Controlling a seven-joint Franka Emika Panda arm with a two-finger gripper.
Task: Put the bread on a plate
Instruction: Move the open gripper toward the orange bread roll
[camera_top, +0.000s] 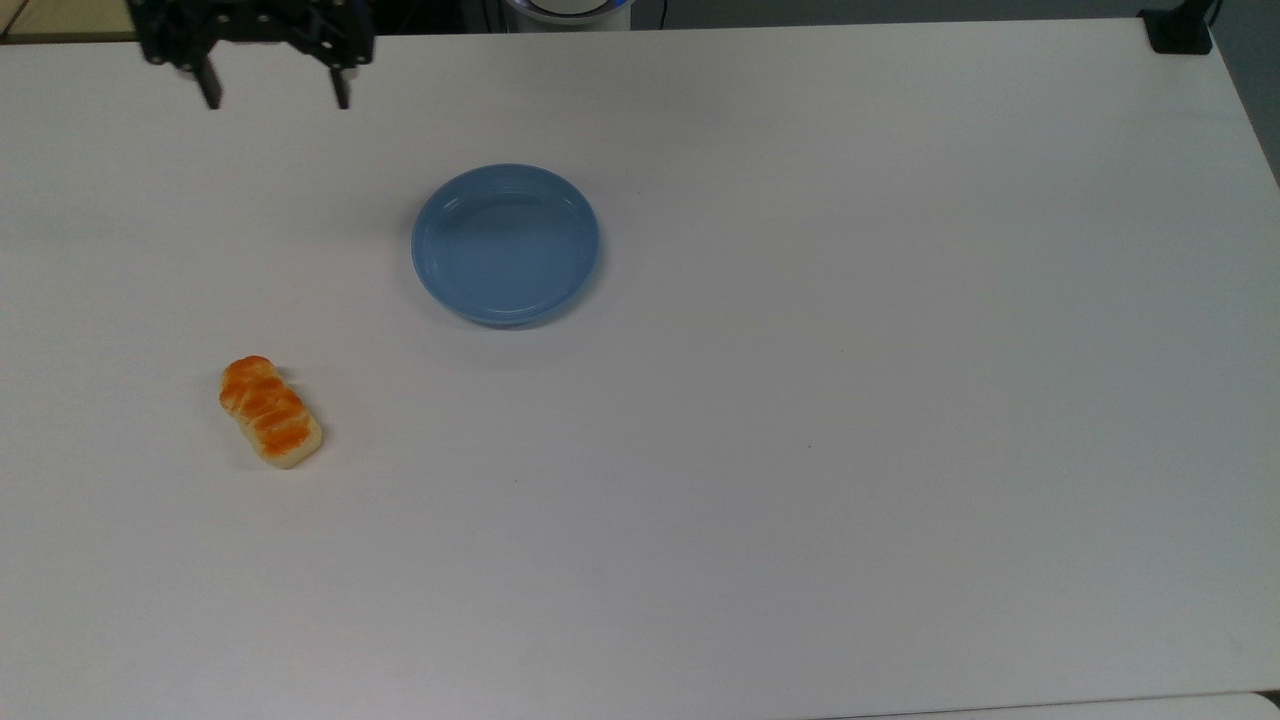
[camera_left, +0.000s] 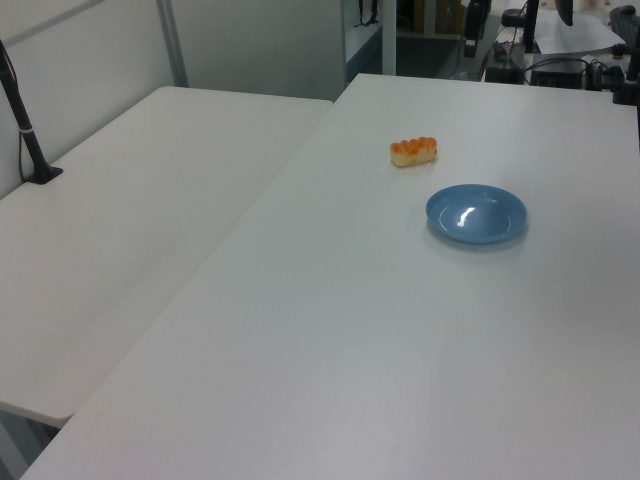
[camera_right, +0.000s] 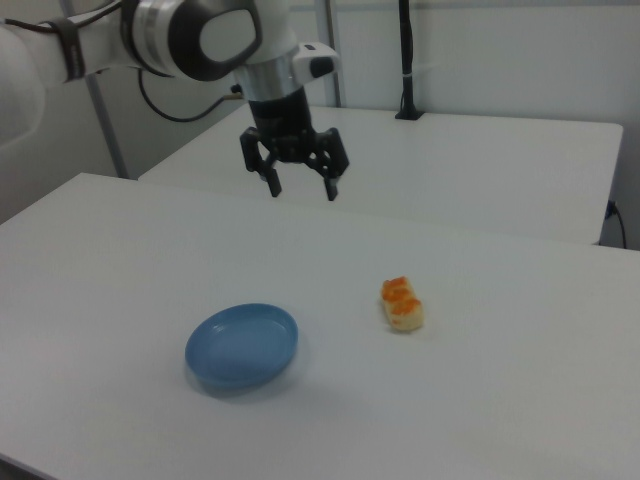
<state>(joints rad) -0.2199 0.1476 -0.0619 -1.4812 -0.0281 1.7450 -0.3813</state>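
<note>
"Where's the bread (camera_top: 270, 412)?"

"Lower left of the top view, well apart from the plate (camera_top: 505, 244). My gripper (camera_top: 274, 98) hangs upper left, fingers apart; I'd straddle its narrow sides."

A white table (camera_right: 520, 400) spreads beneath the gripper (camera_right: 303, 190) — beyond it in the right view, a second table (camera_right: 480, 170) bears a black pole (camera_right: 405, 60).

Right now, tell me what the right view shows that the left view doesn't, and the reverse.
The right view shows the gripper hanging open above the table, apart from both things. The left view shows a second white table along the left view's left, with a black post on it. Both show the bread lying on the table beside the empty plate, not touching it.
</note>
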